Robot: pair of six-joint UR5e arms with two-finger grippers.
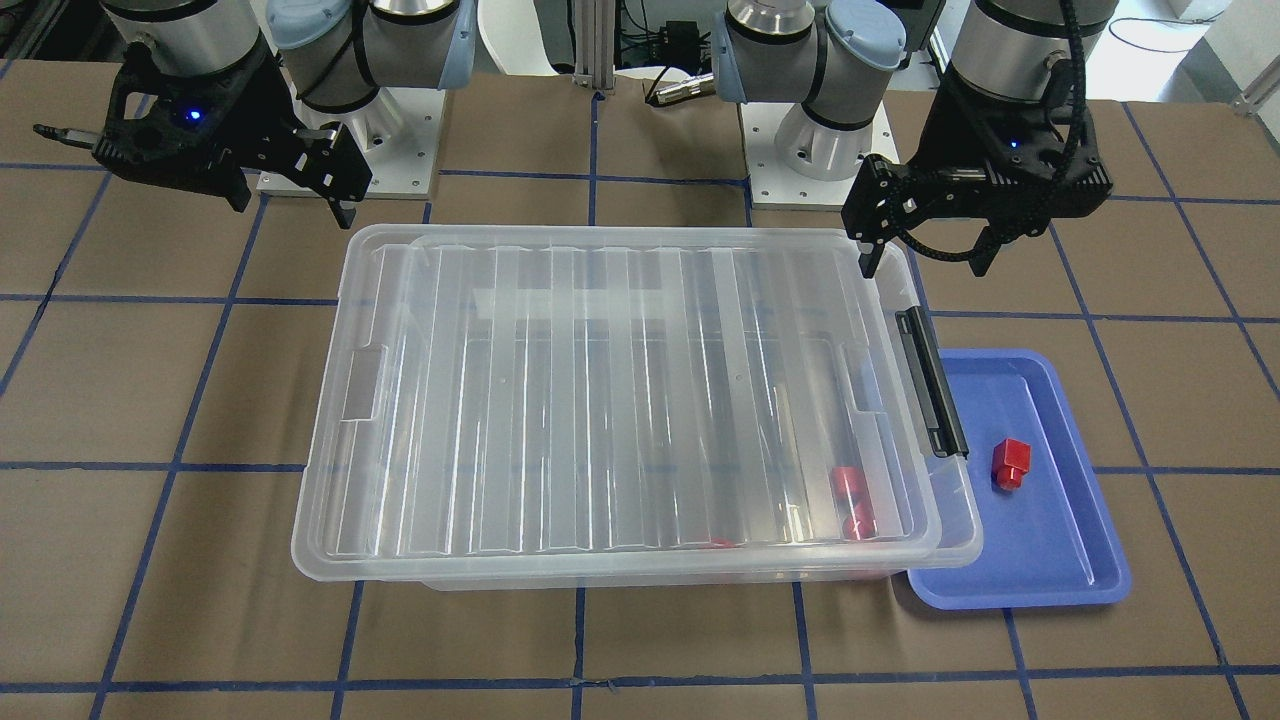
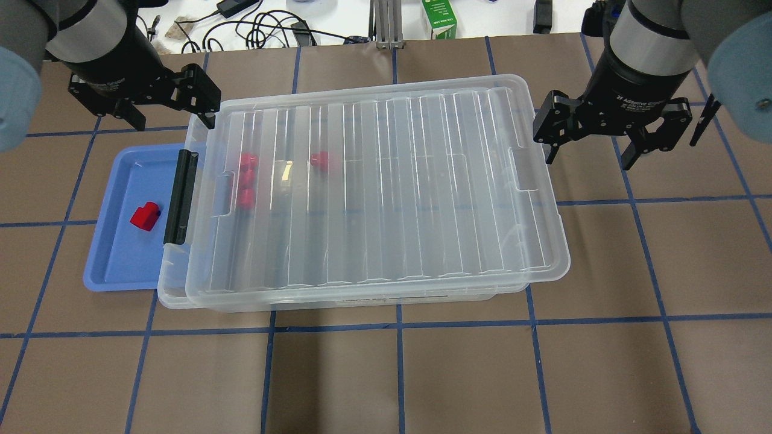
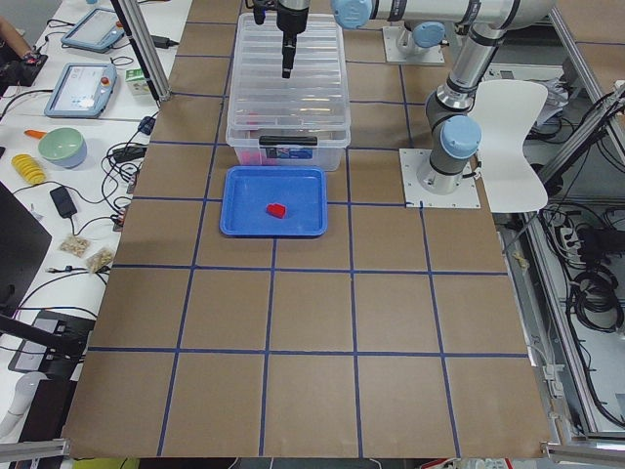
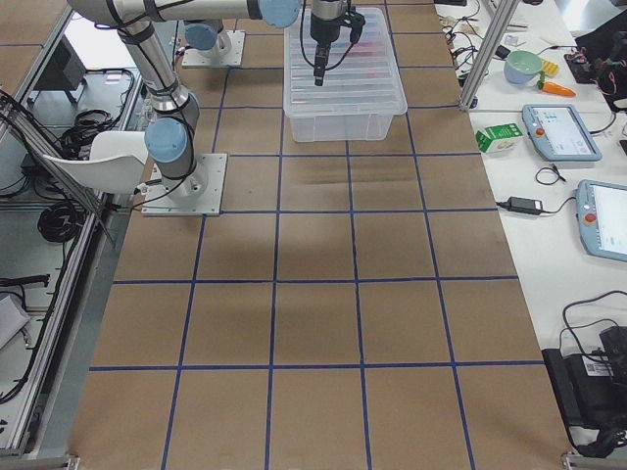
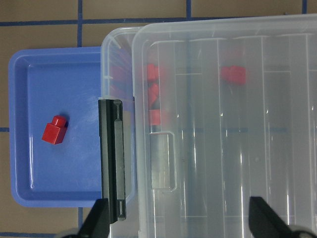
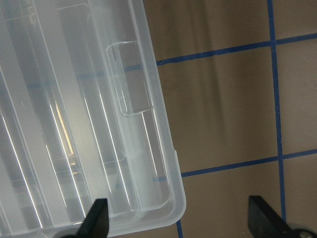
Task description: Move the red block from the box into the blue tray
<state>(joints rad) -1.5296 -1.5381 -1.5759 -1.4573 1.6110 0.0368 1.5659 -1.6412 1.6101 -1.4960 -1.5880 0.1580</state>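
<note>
Glossy red stepped block (image 2: 145,217) lies in the shallow blue plastic tray (image 2: 114,247), left of the clear ribbed-lid box (image 2: 422,193). Left tool (image 2: 174,120) and right tool (image 2: 588,160) hang over the box's ends, fingers apart, empty.

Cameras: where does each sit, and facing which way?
Front-facing: across the table, facing the robot; left tool, right tool.
Overhead: behind robot, looking down; both tools.
Left exterior: table's end; left arm.
Right exterior: opposite end; right arm.
Left wrist: over blue tray; fingertips.
Right wrist: over box corner; fingertips.
Both wrists share the box.
</note>
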